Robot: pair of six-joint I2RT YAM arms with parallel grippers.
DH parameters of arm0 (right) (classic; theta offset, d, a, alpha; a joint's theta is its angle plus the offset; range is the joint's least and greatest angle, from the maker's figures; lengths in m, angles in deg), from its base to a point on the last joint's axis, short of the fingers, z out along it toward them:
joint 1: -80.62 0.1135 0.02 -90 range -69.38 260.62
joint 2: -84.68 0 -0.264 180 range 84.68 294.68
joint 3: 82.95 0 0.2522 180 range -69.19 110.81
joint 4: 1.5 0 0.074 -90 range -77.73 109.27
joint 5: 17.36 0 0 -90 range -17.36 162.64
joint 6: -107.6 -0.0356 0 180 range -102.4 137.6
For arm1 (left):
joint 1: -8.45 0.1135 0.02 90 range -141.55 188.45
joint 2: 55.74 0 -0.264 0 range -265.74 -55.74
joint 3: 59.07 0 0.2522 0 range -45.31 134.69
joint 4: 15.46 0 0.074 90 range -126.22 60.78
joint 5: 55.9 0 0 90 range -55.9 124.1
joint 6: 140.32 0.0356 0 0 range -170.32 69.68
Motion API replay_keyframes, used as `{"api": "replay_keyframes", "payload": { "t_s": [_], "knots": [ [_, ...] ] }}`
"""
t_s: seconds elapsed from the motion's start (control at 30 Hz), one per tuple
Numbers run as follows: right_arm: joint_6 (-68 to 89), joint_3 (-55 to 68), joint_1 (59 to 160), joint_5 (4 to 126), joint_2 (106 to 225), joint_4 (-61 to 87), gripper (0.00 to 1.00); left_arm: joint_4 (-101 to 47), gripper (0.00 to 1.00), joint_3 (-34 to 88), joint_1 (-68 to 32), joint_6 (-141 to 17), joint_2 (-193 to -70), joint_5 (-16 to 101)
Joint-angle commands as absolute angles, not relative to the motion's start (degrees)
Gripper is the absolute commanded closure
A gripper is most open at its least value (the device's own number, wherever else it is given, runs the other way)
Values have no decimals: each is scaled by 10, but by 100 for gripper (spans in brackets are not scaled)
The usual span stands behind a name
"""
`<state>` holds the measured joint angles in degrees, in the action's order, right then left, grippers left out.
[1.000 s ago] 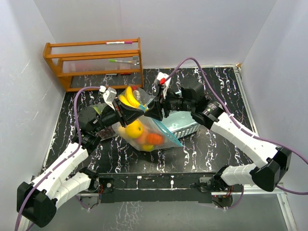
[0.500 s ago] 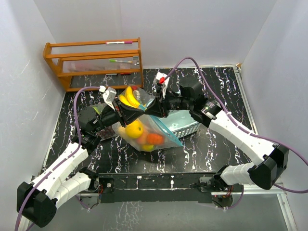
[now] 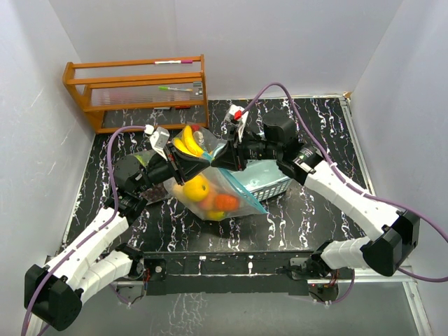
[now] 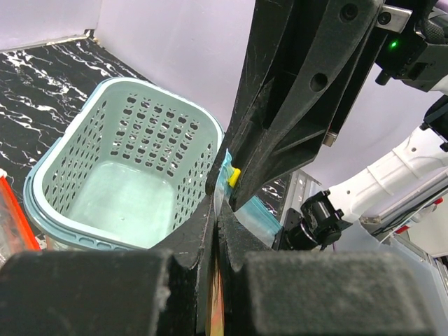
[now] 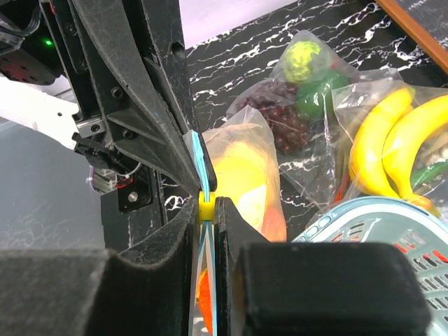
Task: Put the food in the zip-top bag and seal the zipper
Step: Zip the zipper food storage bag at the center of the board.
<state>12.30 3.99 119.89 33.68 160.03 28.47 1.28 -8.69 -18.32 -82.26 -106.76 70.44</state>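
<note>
The clear zip-top bag hangs above the table with a yellow fruit and oranges inside. My left gripper is shut on the bag's top edge. Facing it, my right gripper is shut on the yellow zipper slider, on the blue zipper strip. The two sets of fingertips almost touch. Bananas lie behind in clear plastic. Purple grapes, a bumpy lime-green fruit and a dark green avocado sit in another clear wrap.
A pale teal perforated basket stands under the right arm, behind the bag. A wooden rack is at the back left corner. White walls close in the black marbled table on three sides.
My right gripper has shut on the yellow slider. The left gripper and the bag have held still.
</note>
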Motion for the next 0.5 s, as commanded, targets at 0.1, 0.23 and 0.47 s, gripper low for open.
{"api": "replay_keyframes", "payload": {
  "t_s": [0.1, 0.23, 0.47],
  "knots": [
    [112, 17, 1187, 371, 1559, 295, 92, 34, 100, -68, -180, -820, -1046, 678],
    [108, -3, 1187, 390, 1542, 305, 92, 35, 100, -68, -180, -820, -1045, 673],
    [98, -38, 1186, 416, 1512, 315, 92, 36, 100, -65, -180, -820, -1041, 661]
  ]
}}
